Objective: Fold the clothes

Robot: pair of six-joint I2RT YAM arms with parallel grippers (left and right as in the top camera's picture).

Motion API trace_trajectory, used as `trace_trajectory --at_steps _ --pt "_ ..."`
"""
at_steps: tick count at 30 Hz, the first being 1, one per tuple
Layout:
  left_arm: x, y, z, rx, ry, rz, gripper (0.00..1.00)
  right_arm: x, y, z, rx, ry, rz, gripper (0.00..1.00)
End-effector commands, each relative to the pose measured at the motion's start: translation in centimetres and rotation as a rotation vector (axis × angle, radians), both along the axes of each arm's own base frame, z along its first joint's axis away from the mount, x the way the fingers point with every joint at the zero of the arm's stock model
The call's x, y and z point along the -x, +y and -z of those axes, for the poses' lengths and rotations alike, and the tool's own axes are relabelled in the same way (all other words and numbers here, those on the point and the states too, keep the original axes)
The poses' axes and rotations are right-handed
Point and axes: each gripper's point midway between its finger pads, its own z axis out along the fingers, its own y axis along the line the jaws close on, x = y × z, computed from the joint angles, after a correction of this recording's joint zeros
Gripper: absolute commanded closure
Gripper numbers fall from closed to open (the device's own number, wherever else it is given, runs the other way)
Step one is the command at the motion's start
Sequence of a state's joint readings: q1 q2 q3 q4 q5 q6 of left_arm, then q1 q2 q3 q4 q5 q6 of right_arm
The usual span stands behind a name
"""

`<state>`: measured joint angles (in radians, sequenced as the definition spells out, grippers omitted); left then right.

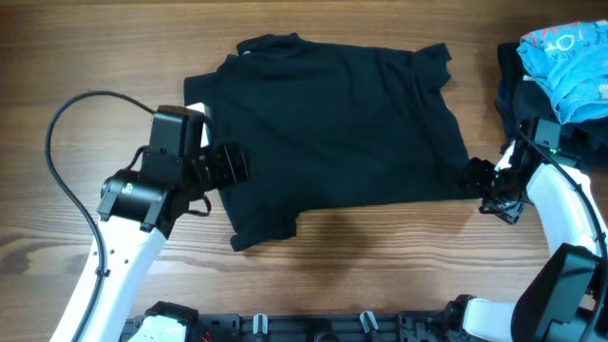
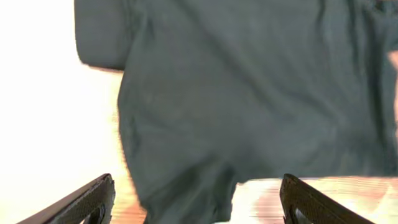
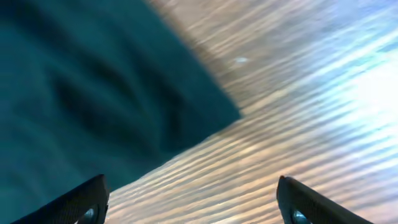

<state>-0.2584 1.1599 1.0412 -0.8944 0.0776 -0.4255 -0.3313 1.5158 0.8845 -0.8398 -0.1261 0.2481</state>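
Lying spread out in the middle of the brown wooden table (image 1: 380,275) is the plain black short-sleeved T-shirt of soft cloth (image 1: 332,123). It is mostly flat with a few soft wrinkles, and its neck hole is at the far left. The left gripper (image 1: 228,166) sits at the shirt's left edge, well above the cloth. Seen from its own camera, its fingers (image 2: 87,202) stand wide apart with nothing pinched. The dark shirt fills most of that view, and a bit of it lies between them. The right gripper (image 1: 472,177) is at the shirt's near right corner, close to the edge of the cloth. Its jaws are spread wide too, with bare wood between them, and the shirt's pointed corner is just ahead on the left side of that view. I cannot tell if the right gripper touches the cloth. Over on the far right of the table is a crumpled light-blue piece of clothing with pink and white letters (image 1: 570,52). It rests on a dark navy pile of cloth (image 1: 518,81), apart from the black shirt.
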Motion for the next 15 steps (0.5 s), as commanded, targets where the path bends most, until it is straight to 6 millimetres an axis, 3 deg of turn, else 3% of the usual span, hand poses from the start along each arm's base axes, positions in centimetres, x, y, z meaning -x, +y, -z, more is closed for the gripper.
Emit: trace_trajectory --at_steps 1,7,15 --pt "1.6 0.0 0.6 0.038 0.093 -0.036 0.17 -0.9 1.6 -0.6 -0.088 -0.052 -0.074 0.12" --pt "5.6 0.3 2.7 0.068 0.300 -0.168 0.18 -1.5 1.7 -0.7 -0.096 -0.085 -0.101 0.12" --pt "8.5 -2.1 7.9 0.084 0.413 -0.220 0.18 -1.9 1.6 -0.8 -0.090 -0.100 -0.100 0.11"
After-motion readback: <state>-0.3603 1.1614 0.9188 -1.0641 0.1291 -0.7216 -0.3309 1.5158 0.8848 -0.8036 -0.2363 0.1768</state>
